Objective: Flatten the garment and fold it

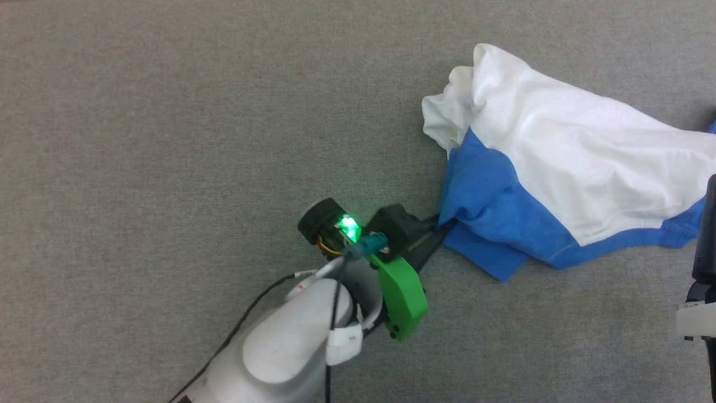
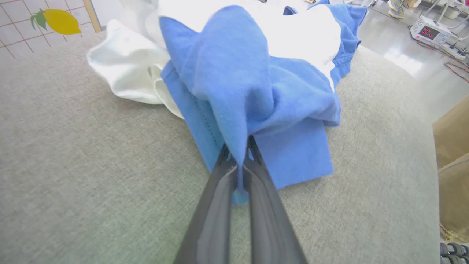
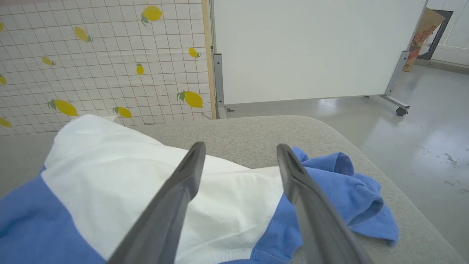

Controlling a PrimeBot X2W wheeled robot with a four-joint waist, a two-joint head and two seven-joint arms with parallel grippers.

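- Garment (image 1: pixel 587 157) lies bunched on the grey table (image 1: pixel 168 140), spreading out ahead of the left pincer (image 1: pixel 442 226).
- Left pincer (image 2: pixel 238 145) is clamped on the garment (image 2: pixel 227 73). A blue fold runs down between its two dark fingers (image 2: pixel 216 205), which press together on it.
- Past its tips the pinched blue cloth rises in a peak. A flat blue layer lies on the table just beneath and to the right of the fingers.
- White cloth sits crumpled to the left of the tips and farther ahead, behind the blue.
- Right pincer (image 3: pixel 241 146) stands open, its jaws wide apart.
- Below its fingers lies the garment (image 3: pixel 128 176), with the white body under and to the left of them and blue trim by the right finger. A rumpled blue sleeve (image 3: pixel 351 198) lies farther right. Whether the fingers touch the cloth I cannot tell.
- Beyond the right pincer's tips the table edge curves round. Past it are a lemon-print wall (image 3: pixel 102 73) to the left and a white panel (image 3: pixel 311 47) on castors ahead.
- Brown cardboard (image 2: pixel 454 139) stands well to the right of the left pincer, off the table. Whether it is a box, and what is in it, cannot be told.
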